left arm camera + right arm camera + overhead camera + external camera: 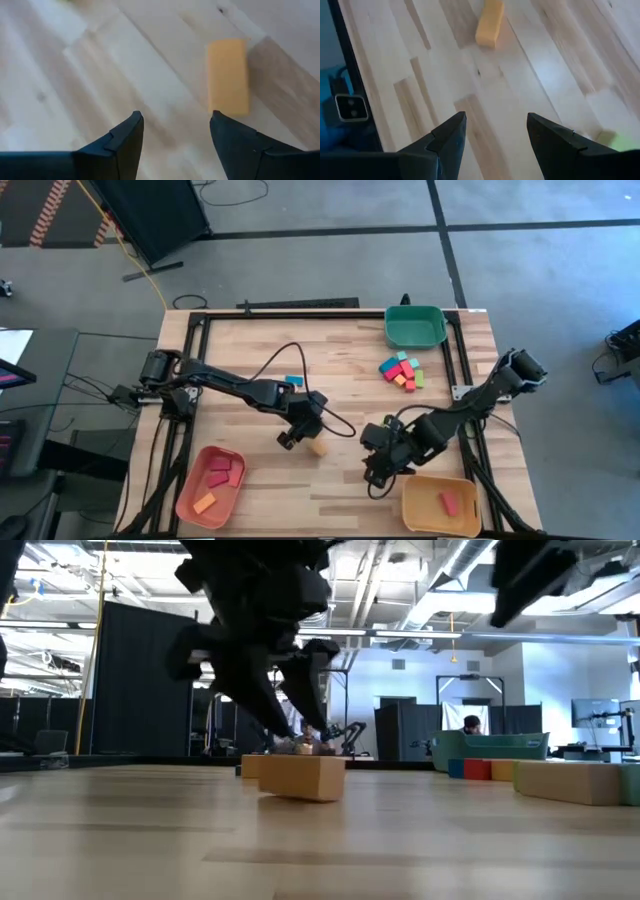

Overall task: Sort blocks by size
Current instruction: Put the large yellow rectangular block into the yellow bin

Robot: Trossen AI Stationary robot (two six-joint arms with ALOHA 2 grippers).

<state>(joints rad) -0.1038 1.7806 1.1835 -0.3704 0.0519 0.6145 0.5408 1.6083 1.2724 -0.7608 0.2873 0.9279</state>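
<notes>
An orange bar block (318,447) lies flat on the wooden table near its middle; it also shows in the left wrist view (228,76), the right wrist view (489,22) and the low view (301,776). My left gripper (291,438) is open and empty just left of it, above the table (173,131). My right gripper (374,477) is open and empty, right of the bar and nearer the front edge (496,131). A cluster of teal, pink, red, orange and green blocks (401,372) rests on the table at the far right. A teal block (294,381) lies behind my left arm.
A green tray (415,326) stands at the far right. A salmon tray (209,486) at the near left holds red and orange blocks. A yellow tray (441,503) at the near right holds one red block. A black cable (300,370) loops over the table's middle.
</notes>
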